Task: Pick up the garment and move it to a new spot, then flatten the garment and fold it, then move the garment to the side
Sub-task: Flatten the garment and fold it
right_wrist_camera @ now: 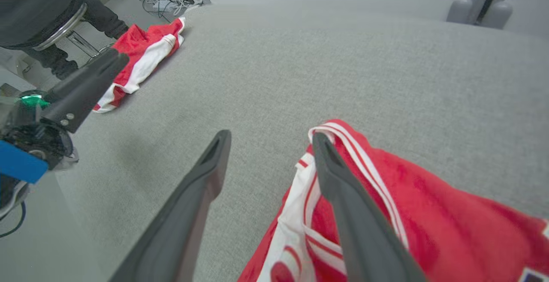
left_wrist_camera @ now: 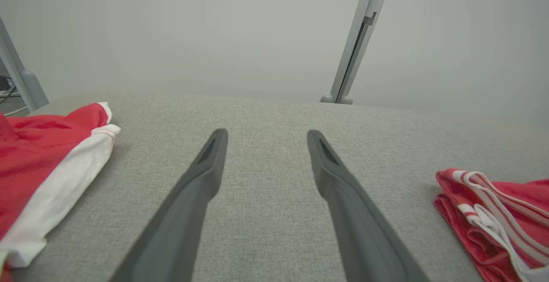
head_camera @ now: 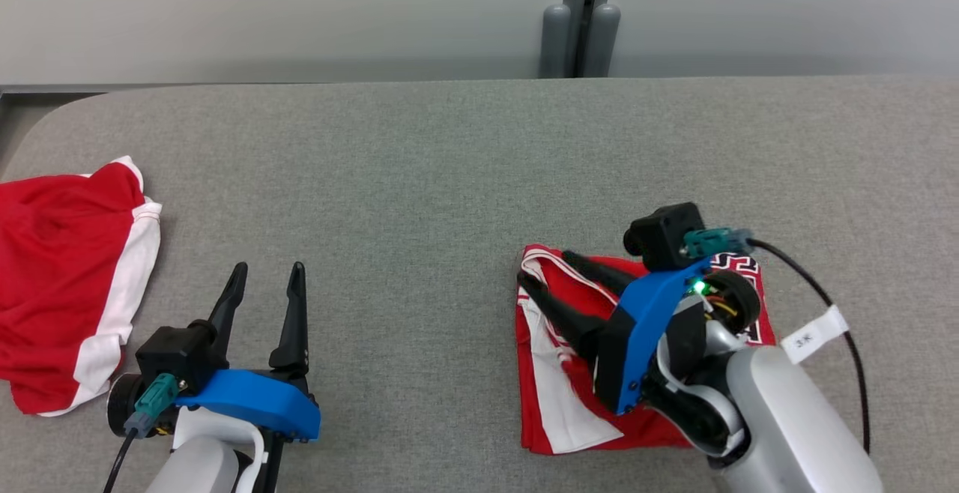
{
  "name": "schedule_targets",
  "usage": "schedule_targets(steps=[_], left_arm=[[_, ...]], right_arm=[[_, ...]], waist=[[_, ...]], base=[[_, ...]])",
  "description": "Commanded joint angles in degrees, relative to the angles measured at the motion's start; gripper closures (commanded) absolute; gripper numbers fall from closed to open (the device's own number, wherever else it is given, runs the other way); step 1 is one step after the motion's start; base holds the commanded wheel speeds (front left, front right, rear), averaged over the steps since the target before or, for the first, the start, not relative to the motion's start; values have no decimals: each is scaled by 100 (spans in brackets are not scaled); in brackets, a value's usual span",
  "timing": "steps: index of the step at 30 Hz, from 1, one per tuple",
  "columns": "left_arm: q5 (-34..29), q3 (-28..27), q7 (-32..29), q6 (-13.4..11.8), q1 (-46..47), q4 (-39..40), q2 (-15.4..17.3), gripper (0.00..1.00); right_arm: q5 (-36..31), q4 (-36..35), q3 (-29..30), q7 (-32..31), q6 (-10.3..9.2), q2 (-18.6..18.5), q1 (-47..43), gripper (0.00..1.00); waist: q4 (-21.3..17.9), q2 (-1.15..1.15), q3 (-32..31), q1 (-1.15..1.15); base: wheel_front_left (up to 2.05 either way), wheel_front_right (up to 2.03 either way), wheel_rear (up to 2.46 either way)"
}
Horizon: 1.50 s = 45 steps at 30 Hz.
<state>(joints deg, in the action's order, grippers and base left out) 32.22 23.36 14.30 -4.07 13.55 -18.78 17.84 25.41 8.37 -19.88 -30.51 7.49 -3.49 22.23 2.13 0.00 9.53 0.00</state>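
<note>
A folded red garment with white stripes point(head_camera: 554, 373) lies on the grey table point(head_camera: 449, 178) at the right front. My right gripper point(head_camera: 545, 267) hovers open at its far left corner. In the right wrist view, one finger of that gripper point(right_wrist_camera: 271, 135) sits over the garment's point(right_wrist_camera: 429, 205) striped edge and the other over bare table. Nothing is between the fingers. My left gripper point(head_camera: 269, 268) stands open over bare table at the left front, fingers pointing away, apart from both cloths. From the left wrist camera, this gripper point(left_wrist_camera: 266, 134) has the folded garment point(left_wrist_camera: 493, 213) off to its right.
A second red garment with a white band point(head_camera: 60, 268) lies crumpled at the table's left edge, also seen from the left wrist point(left_wrist_camera: 38, 157). A person's legs on a stool point(right_wrist_camera: 51, 12) are beyond the table's left end. A grey post point(head_camera: 581, 28) stands behind the table.
</note>
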Motion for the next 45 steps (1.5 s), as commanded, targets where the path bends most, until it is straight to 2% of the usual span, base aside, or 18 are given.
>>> schedule_targets(steps=[1,7,10,13,14,15,16,20,23,31,35,38,39,40,45], left_arm=[[3,-9,35,-29,-64,-19,20,0],[43,-44,43,-45,-171,-5,59,0],[40,-35,46,-38,-209,13,74,0],[38,-16,49,-31,-234,41,78,0],[42,-12,49,-29,-235,52,84,0],[45,-12,48,-30,-229,64,94,0],[44,-10,44,-31,-219,72,100,0],[46,-1,19,-31,-123,101,118,0],[47,15,7,-18,-46,94,121,0],[77,30,29,-4,-64,32,98,0],[100,-20,41,-31,-153,6,130,0],[132,-84,51,-55,-204,17,154,0],[139,-108,57,-68,-239,25,163,0],[150,-129,54,-82,-286,32,170,0],[144,-250,77,-153,-450,104,175,0]], right_arm=[[42,-160,66,55,1,-66,61,0],[-114,-1109,950,258,2,-457,-473,0],[-423,-1225,1435,455,1,-622,-885,0],[-645,-1070,1683,636,2,-553,-1335,0],[-739,-988,1704,719,2,-515,-1441,38],[-824,-874,1682,786,2,-480,-1528,59],[-879,-756,1626,875,2,-430,-1590,100],[-1192,-148,1135,1235,1,-235,-1453,100],[-1265,408,525,1247,2,-89,-1247,100],[-392,1078,-1309,1080,1,27,-854,100],[120,934,-1623,1143,1,-54,-787,100],[348,593,-1336,1508,1,-182,-780,100],[358,480,-1135,1673,1,-217,-812,25],[329,364,-894,1851,1,-252,-859,0],[-88,-210,399,2575,1,-336,-1213,0]], waist=[[-63,0,-67,0],[-224,0,-269,0],[-272,0,-321,0],[-293,0,-324,0],[-304,0,-315,0],[-314,0,-298,0],[-322,0,-284,0],[-328,0,-186,0],[-304,0,-128,0],[-184,0,-113,0],[-203,0,-176,0],[-268,0,-255,0],[-296,0,-286,0],[-331,0,-323,0],[-499,0,-506,0]], base=[[0,0,0],[0,0,0],[0,0,0],[0,0,0],[0,0,0],[0,0,0],[0,0,0],[0,0,0],[0,0,0],[0,0,0],[0,0,0],[0,0,0],[0,0,0],[0,0,0],[0,0,0]])
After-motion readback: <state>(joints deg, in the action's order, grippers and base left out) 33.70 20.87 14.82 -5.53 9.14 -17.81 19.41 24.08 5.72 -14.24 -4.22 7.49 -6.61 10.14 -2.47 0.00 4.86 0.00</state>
